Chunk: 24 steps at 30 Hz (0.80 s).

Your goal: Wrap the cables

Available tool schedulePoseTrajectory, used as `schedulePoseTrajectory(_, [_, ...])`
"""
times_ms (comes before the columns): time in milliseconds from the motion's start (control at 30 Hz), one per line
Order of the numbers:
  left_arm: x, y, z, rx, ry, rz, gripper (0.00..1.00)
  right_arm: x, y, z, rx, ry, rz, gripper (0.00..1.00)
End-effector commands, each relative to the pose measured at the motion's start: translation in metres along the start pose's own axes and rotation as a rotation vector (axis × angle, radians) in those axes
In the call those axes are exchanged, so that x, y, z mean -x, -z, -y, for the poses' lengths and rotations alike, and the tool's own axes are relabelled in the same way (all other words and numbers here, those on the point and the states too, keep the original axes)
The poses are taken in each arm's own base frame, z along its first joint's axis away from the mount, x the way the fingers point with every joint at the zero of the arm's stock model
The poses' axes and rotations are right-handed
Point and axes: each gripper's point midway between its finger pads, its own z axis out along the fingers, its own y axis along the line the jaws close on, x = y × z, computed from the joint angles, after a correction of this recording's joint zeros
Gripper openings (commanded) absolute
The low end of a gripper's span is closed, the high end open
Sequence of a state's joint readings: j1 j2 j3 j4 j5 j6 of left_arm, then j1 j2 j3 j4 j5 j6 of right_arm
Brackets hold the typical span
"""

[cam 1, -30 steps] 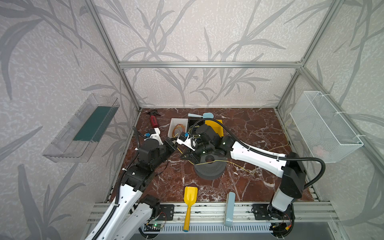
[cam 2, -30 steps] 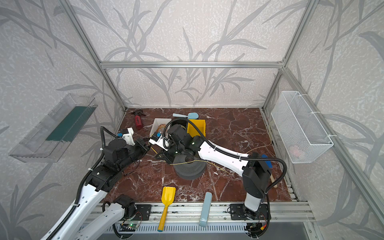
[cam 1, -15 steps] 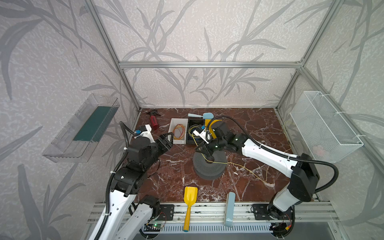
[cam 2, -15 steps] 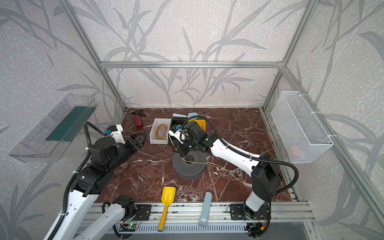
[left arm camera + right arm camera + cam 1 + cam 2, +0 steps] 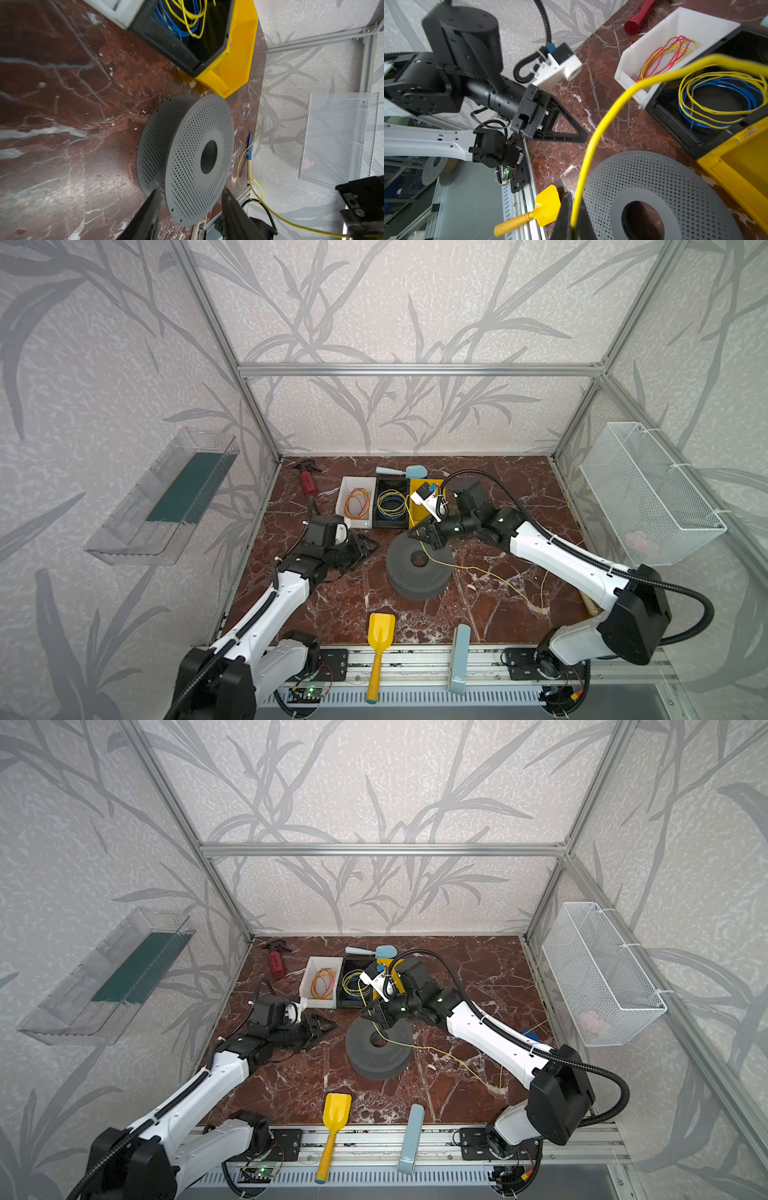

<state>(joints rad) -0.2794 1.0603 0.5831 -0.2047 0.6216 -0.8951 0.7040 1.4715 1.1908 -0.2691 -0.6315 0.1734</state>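
Both top views look down; close wrist views share spool point(image 5: 187, 158).

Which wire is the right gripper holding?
The loose yellow wire, pinched by the right gripper; the red-and-orange bundle and blue-and-yellow bundle lie coiled, unheld.

Back of the table: a white bin point(image 5: 343, 498) holds a red-and-orange wire bundle point(image 5: 357, 504). Touching it, a black bin point(image 5: 392, 482) holds a blue-and-yellow wire bundle point(image 5: 391, 504), and a yellow bin point(image 5: 234, 62) comes next. A pale blue scoop point(image 5: 409, 471) lies behind, a red tool point(image 5: 308, 484) off left, a yellow scoop point(image 5: 381, 628) up front.
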Motion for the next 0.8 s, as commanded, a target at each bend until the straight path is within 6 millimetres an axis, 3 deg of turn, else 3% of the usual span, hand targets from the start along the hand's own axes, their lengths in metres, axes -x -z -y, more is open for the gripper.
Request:
schedulePoseTrajectory(0, [-0.009, -0.017, 0.014, -0.080, -0.046, -0.036, 0.48, 0.006, 0.002, -0.008, 0.039, 0.010, 0.033, 0.00])
schedulePoseTrajectory(367, [-0.033, -0.050, -0.018, -0.071, -0.069, -0.092, 0.45, 0.006, 0.001, -0.010, 0.057, 0.015, 0.044, 0.00])
schedulePoseTrajectory(600, [-0.038, -0.057, -0.019, -0.129, -0.071, -0.099, 0.35, 0.006, -0.002, -0.008, 0.054, 0.008, 0.041, 0.00])
schedulePoseTrajectory(767, [-0.041, -0.063, -0.013, -0.199, -0.044, -0.119, 0.35, 0.006, -0.003, -0.007, 0.054, 0.004, 0.043, 0.00])
